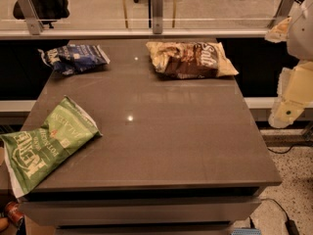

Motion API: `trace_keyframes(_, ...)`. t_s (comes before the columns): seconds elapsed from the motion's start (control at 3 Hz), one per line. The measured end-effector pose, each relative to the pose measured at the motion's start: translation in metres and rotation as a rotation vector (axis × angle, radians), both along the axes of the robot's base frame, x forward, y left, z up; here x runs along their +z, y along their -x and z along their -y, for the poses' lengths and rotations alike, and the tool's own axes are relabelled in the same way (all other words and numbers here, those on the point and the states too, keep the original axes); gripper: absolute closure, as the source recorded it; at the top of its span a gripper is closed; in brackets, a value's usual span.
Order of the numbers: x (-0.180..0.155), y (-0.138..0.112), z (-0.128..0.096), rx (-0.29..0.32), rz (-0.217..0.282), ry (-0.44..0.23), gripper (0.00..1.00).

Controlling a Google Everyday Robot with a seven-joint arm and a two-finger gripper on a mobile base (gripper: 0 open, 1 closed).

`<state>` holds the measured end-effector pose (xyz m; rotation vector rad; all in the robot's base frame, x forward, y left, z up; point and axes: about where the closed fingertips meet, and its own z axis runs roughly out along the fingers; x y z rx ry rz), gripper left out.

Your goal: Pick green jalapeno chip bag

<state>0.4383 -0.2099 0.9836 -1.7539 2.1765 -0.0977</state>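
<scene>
The green jalapeno chip bag (46, 143) is large, light green with white lettering. It lies flat at the table's front left corner, with its lower end hanging over the edge. My gripper (288, 106) shows as cream-coloured arm parts at the right edge of the camera view. It hangs beside the table's right side, well away from the green bag, with nothing seen in it.
A dark blue bag (74, 58) lies at the back left of the grey table (161, 136). A tan-and-brown bag (190, 60) lies at the back centre-right. A glass railing (156, 13) runs behind the table. A cable (283, 214) lies on the floor at the right.
</scene>
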Motion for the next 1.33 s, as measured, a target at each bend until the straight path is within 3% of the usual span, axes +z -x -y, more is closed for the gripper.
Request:
trace_keyframes(0.67, 0.017, 0.002, -0.068, 0.287, 0.052, 0.03, 0.0)
trace_keyframes(1.33, 0.012, 0.015, -0.158, 0.604, 0.072, 0.07, 0.0)
